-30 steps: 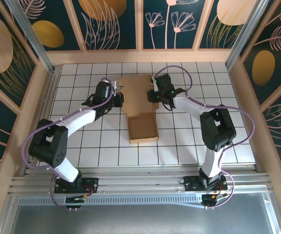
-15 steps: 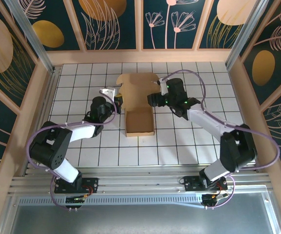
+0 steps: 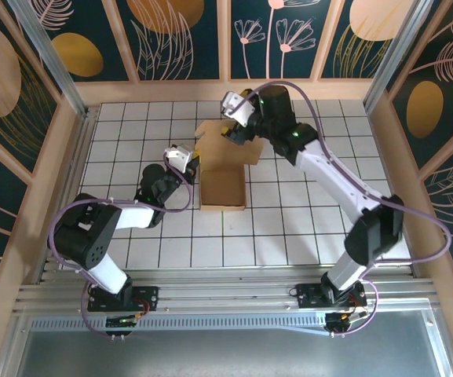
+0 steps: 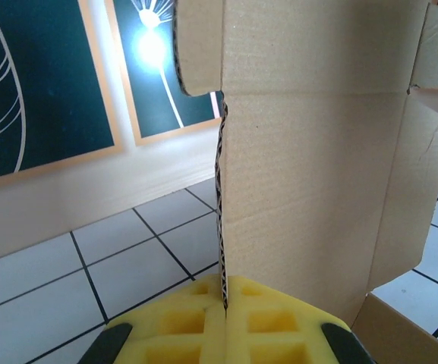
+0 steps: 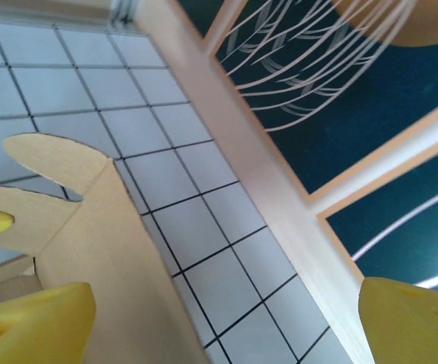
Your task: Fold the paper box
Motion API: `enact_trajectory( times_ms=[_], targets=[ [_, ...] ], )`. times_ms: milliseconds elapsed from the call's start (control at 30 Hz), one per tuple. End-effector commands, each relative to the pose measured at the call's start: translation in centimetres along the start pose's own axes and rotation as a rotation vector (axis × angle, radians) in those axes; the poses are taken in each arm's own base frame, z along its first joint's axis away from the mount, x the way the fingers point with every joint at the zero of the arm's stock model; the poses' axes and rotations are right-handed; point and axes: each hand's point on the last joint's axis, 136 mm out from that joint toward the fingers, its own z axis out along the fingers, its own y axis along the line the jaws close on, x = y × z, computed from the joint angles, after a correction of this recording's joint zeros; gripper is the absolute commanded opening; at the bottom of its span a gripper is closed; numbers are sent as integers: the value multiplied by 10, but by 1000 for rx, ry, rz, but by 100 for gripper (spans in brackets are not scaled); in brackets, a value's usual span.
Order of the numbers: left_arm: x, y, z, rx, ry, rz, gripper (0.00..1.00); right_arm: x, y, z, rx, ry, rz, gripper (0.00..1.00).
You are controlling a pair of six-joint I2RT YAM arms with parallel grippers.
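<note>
- Tiled table (image 3: 305,228): white with a dark grid; both arm bases stand at its near edge.
- Left gripper (image 3: 180,159): left of centre. Its yellow pads (image 4: 181,326) are clamped on the edge of a standing cardboard wall. This grip is unchanged over the last second.
- Paper box (image 3: 222,187): brown cardboard, mid-table, just right of that gripper. The near end is an open tray. The far panel lay flatter a second ago and now stands up behind the tray, its flaps loose.
- Right gripper (image 3: 236,118): above the far panel's top edge, jaws spread wide, holding nothing. A second ago it was lower, nearer and part-closed beside the panel.
- Assessment: the panel looks raised and still held by the left gripper. The lid is not yet closed over the tray, so the fold appears about midway.
</note>
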Motion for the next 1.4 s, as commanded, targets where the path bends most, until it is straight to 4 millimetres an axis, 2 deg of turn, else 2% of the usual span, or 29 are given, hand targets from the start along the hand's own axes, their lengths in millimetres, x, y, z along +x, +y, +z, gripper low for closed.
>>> enact_trajectory(
  times_ms=[0, 100, 133, 167, 200, 300, 400, 533, 567, 633, 667, 733, 767, 833, 900, 1067, 1167, 1267, 1367],
  targets=[
    [-12, -9, 2, 40, -73, 55, 0, 29, 26, 13, -180, 99, -56, 89],
    [-9, -10, 3, 46, -75, 52, 0, 28, 35, 24, -256, 92, -49, 84],
    [-7, -10, 4, 47, -73, 50, 0, 38, 27, 26, -259, 107, -30, 81],
    [-7, -10, 4, 45, -72, 51, 0, 39, 27, 27, -275, 111, -22, 75],
    [-8, -9, 5, 44, -76, 51, 0, 41, 28, 30, -288, 120, -18, 65],
    [6, -8, 9, 37, -43, 39, 0, 44, 31, 34, -297, 149, -15, 39],
    [9, -6, 14, 32, -36, 22, 0, 54, 30, 36, -261, 211, -66, 29],
    [3, -1, 14, 8, -60, -54, 20, 52, 36, 37, -209, 248, -128, 16],
    [-2, 1, 11, -7, -77, -86, 28, 54, 37, 36, -188, 269, -157, 13],
    [-14, 3, 0, -21, -109, -160, 49, 60, 40, 36, -143, 309, -214, 9],
    [-27, 2, -9, -15, -136, -203, 57, 64, 40, 35, -113, 326, -241, 9],
    [-40, -3, -28, 8, -162, -283, 63, 65, 42, 32, -77, 325, -264, 9],
    [-45, -3, -40, 5, -171, -336, 63, 61, 44, 29, -66, 311, -268, 9],
    [-45, 12, -58, -90, -150, -499, 54, 54, 48, 23, -35, 287, -282, 9],
    [-27, 37, -67, -284, -12, -664, 41, 45, 61, 16, -10, 278, -327, 9],
    [-1, 58, -80, -511, 240, -827, 38, 34, 101, 5, -14, 256, -370, 9],
    [14, 61, -73, -483, 379, -932, 37, 37, 115, 2, -10, 248, -379, 9],
    [20, 51, -54, -362, 433, -1026, 37, 41, 123, 2, -9, 234, -365, 9],
    [34, 42, -36, -291, 513, -1077, 33, 44, 126, 3, -23, 236, -352, 9]
  ],
)
